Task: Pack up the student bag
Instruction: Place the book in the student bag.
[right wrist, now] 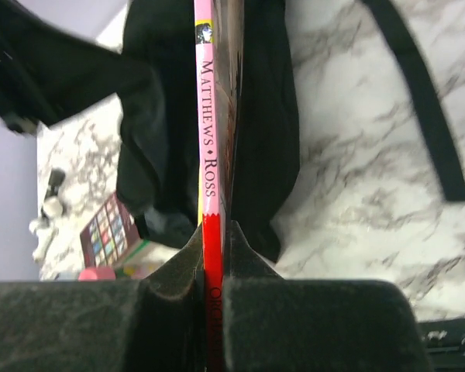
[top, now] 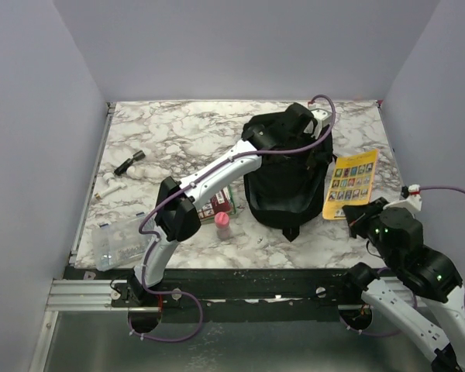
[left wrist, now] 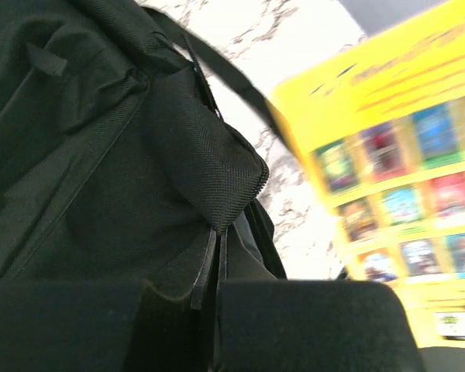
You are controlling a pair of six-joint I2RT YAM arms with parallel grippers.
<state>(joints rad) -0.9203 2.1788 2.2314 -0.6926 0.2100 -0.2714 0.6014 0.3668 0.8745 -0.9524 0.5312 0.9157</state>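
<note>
Top view high, looking down; both wrist views close, low, sharing student bag (top: 287,178).

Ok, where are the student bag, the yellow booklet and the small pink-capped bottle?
student bag (top: 283,190): top external view, on its black front panel, below the left arm.
yellow booklet (top: 353,182): top external view, middle of its picture-grid cover.
pink-capped bottle (top: 222,221): top external view, on its pink cap.

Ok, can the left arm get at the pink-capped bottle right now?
Probably not yet: the left fingers are shut on a tab of the black backpack. The pink-capped bottle stands in the open beside that arm's elbow, so letting go comes first.
</note>
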